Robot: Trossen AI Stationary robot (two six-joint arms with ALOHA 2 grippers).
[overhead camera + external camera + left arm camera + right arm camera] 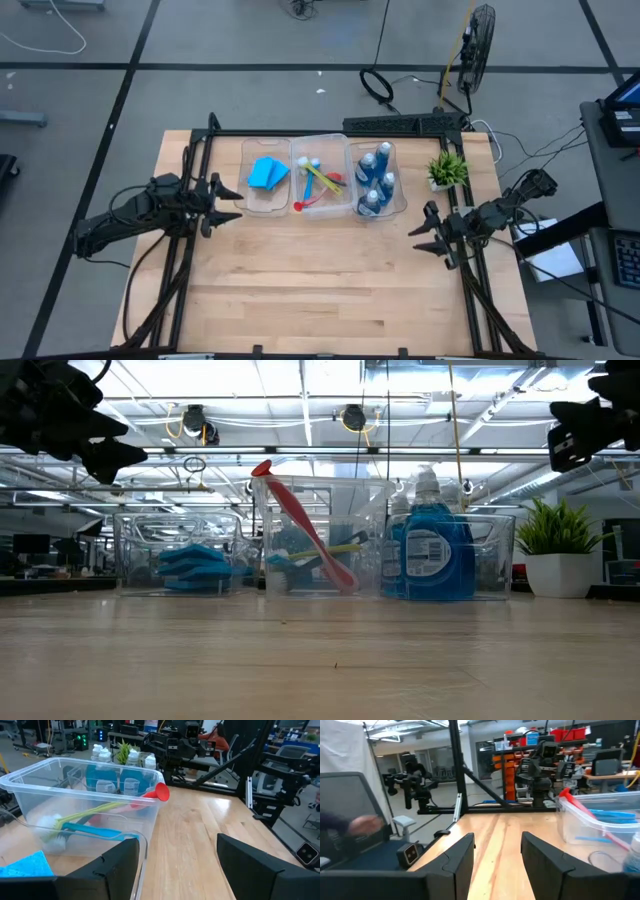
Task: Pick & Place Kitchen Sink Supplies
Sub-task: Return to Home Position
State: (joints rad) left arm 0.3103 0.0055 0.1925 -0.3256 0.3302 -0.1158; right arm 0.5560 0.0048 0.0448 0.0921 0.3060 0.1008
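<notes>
Supplies sit binned: sponges [268, 173] in the left bin [262, 204], brushes [322, 183] in the middle bin [335, 150], bottles [377, 180] in the right bin [401, 160]. Left gripper [234, 192] and right gripper [420, 233] hover at the sides of the surface [320, 280], fingers apart, empty; homing should draw both back clear of the rims.

I am seeing both arms reaching inward, each from its own side. The left arm [130, 208] is stretching out with its elbow bent behind it. The left gripper [232, 200] is pointing toward the other arm and holding its two fingers [112, 865] wide apart. The right arm [505, 210] is folding at the elbow in the same way. The right gripper [418, 238] is pointing back at the left one, also with its fingers [457, 855] spread open. The two grippers are standing well apart.
</notes>
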